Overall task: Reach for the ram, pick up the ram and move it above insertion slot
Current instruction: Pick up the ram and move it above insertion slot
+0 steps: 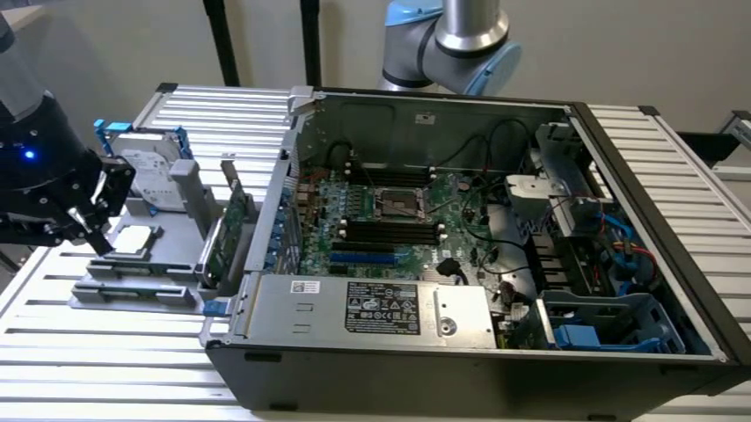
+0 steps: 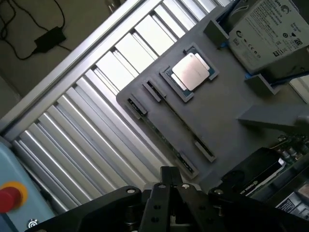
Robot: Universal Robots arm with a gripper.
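Gray tray (image 2: 217, 111) holds CPU (image 2: 193, 71), hard drive (image 2: 270, 29) and the ram (image 2: 161, 136). The ram stands on edge in its slot, long axis parallel to tray's outer edge. Gripper (image 2: 169, 176) closed, empty, above ram's end.

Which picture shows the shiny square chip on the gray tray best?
The wrist view: the CPU shows big, from above, sitting on the gray tray. The exterior view shows the CPU small and slanted, at that view's left.

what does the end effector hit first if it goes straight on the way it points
The end effector would probably meet the ram, or the gray tray just beside it; depth is unclear.
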